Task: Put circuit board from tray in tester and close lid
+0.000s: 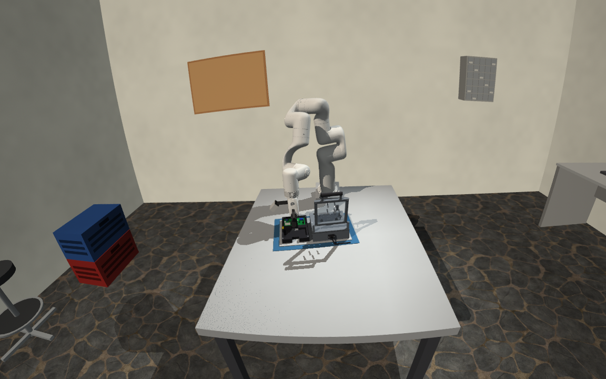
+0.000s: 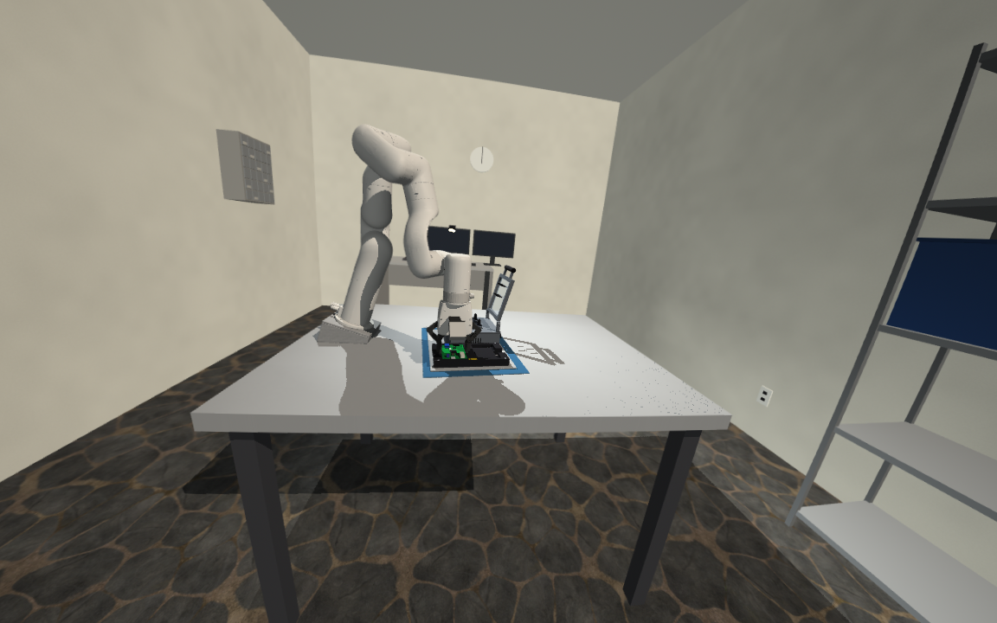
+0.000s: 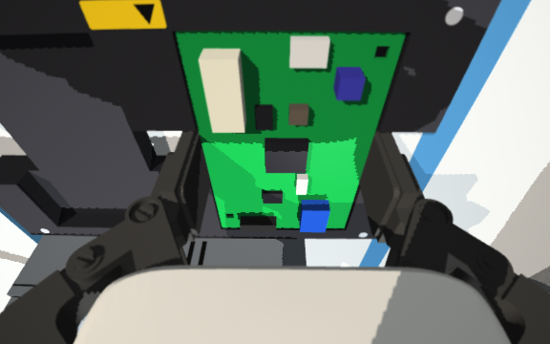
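My gripper (image 1: 294, 217) (image 2: 455, 345) (image 3: 285, 148) is shut on the green circuit board (image 1: 301, 220) (image 2: 452, 350) (image 3: 332, 158), its fingers at the middle of both long edges. The board is face up and level, raised to about the rim of the black tray (image 1: 286, 238) (image 2: 452, 363) (image 3: 27, 91), still over its pocket. Its end with the cream and white blocks is by the tray's yellow mark. The grey tester (image 1: 338, 233) (image 3: 251, 253) stands beside the tray; its lid (image 1: 316, 214) (image 2: 498, 298) stands open with the handle (image 1: 331, 193) on top. Its pins are hidden.
The tray's other pocket (image 3: 98, 139) is empty. Tray and tester stand on a blue-edged mat (image 1: 276, 246) (image 2: 426, 370) on the table (image 1: 324, 301) (image 2: 269, 394). The raised lid is an upright obstacle beside the arm.
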Tool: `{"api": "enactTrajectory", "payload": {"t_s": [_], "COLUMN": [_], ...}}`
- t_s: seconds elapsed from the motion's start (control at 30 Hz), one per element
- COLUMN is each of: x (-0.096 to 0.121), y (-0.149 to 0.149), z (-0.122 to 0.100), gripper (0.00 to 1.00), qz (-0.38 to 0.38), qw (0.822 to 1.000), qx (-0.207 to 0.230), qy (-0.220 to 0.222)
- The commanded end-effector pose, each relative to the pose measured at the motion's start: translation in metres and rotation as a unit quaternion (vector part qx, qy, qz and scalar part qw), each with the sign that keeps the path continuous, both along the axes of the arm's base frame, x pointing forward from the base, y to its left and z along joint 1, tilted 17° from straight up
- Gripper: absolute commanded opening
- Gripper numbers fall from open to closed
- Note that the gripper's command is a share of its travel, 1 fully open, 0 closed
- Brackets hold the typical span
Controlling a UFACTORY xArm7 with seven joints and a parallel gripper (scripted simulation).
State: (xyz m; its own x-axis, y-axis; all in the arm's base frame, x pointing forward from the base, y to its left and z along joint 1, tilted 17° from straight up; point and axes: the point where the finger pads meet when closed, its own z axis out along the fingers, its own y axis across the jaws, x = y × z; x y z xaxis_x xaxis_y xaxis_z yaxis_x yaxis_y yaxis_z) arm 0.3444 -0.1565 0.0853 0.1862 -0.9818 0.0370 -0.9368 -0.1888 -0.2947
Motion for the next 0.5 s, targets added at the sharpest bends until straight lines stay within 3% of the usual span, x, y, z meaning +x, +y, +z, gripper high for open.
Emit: {"api": "enactTrajectory", "payload": {"t_s": [0.0, 0.47], "x": [0.0, -0.004], "y": [-0.001, -0.001], "z": [0.004, 0.015], "gripper": [0.79, 0.79], "qz": [0.0, 0.0], "qw": [1.0, 1.0], "qx": [-0.001, -0.001], "qy": [-0.001, -0.001]}}
